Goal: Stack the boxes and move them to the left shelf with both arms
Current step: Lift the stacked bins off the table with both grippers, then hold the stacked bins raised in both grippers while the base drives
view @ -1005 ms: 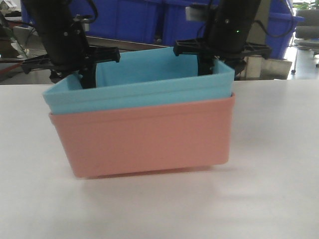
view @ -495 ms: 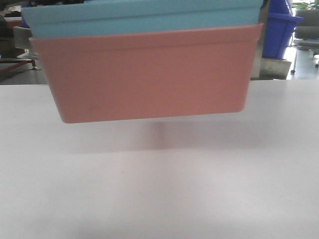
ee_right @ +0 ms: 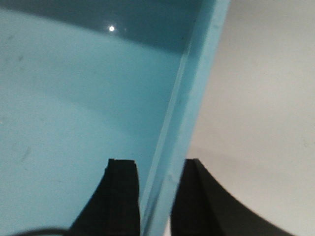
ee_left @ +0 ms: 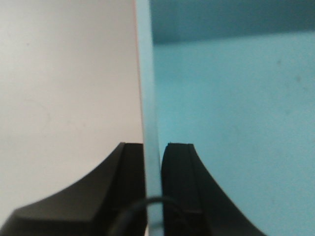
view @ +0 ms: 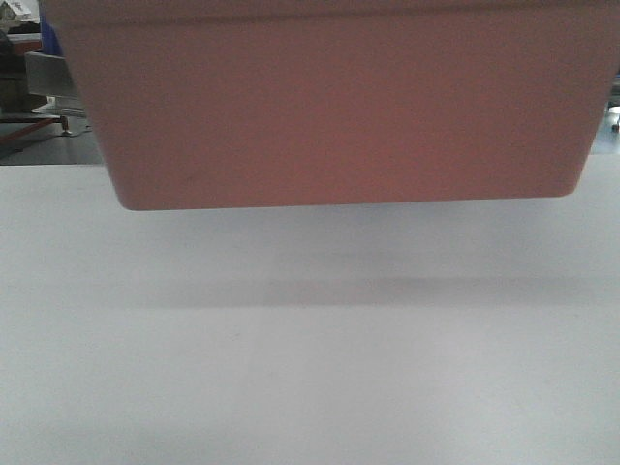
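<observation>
Left gripper (ee_left: pixel 152 146): jaws narrow, clamped on a wall of the light blue bin (ee_left: pixel 226 123), with one jaw outside and one inside. Centre: the salmon pink bin (view: pixel 339 107) fills the top of the front view, hanging clear of the white worktop (view: pixel 310 378), with a faint shadow below it. Right gripper (ee_right: pixel 156 163): jaws likewise astride and gripping a wall of the blue bin.

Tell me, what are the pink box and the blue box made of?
The pink box looks like plastic: smooth, dull, one even colour, with rounded bottom corners. The blue box looks like plastic too, a bit glossier: a small light glints on its inner wall, and its side wall is thin and even. Probably moulded, though I can't be sure.
</observation>
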Available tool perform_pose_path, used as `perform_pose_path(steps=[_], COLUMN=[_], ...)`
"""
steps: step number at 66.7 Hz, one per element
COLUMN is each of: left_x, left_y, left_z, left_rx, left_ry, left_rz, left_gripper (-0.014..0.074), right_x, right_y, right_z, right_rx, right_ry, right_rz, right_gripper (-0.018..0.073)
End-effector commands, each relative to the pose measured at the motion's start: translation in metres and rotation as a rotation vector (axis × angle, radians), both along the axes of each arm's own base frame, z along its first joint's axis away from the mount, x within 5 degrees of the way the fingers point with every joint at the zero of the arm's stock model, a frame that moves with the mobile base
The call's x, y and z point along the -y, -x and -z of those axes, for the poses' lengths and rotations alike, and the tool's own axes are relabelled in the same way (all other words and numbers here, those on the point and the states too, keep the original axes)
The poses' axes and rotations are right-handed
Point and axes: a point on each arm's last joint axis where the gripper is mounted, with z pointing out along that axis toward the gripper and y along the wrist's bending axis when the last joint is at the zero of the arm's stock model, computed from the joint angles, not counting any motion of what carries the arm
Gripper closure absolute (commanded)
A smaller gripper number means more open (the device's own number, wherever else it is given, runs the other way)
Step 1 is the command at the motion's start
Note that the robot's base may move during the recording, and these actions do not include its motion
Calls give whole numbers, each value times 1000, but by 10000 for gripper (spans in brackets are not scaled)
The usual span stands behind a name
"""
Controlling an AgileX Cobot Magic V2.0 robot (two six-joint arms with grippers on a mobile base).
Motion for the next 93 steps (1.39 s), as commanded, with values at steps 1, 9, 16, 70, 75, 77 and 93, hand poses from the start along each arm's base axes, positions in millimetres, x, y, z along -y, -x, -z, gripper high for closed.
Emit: perform_pose_path(steps=[1,9,16,70,75,77,93], left_x=[-2,4,10,45,44,44,44], left_y=[22,34,41,22,22,21,22], left_z=[-40,-42,-43,-16,-17,-17,-16], left_rx=[139,128,128,120,124,126,121], left_ry=[83,74,78,139,134,132,131], left_rz=[18,42,68,96,97,97,97], left_gripper=[599,599,599,599,599,599,599], right_x=[2,-4,-12,-65,-65,-65,-65], right_y=[14,28,34,28,28,28,28], right_z=[-30,-32,-32,-12,-12,-12,-12], right_rx=[161,167,164,163,162,162,163], right_ry=[-67,-96,-107,-204,-203,-203,-204], right_rz=[-6,-34,-64,-150,-149,-149,-149], right_gripper=[504,504,504,504,504,504,504])
